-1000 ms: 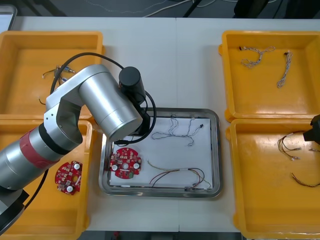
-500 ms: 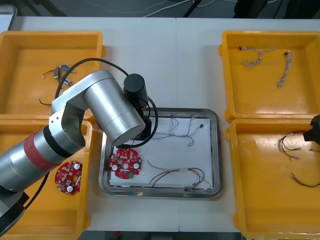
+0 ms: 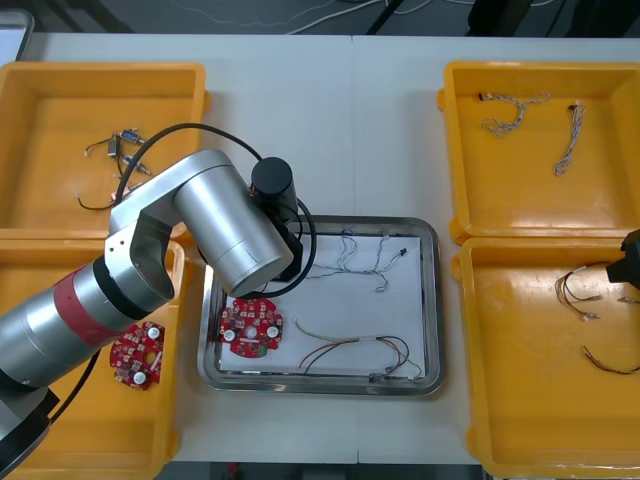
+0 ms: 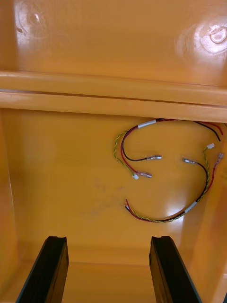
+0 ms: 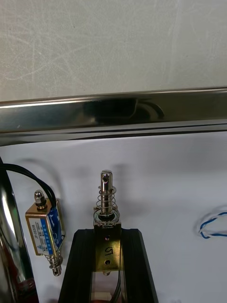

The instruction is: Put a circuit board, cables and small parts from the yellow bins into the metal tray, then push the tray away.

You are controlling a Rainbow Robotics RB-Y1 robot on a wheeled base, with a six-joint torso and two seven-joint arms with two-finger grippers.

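The left gripper (image 5: 108, 232) is grasping a small metal part (image 5: 107, 196) over the metal tray (image 5: 47, 113). The right gripper (image 4: 108, 246) is hovering right of the tray, fingers (image 4: 49, 270) released.

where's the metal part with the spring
Left wrist view: the sprung part is between the left gripper's fingers, over the metal tray's far left corner, beside another small metal part.
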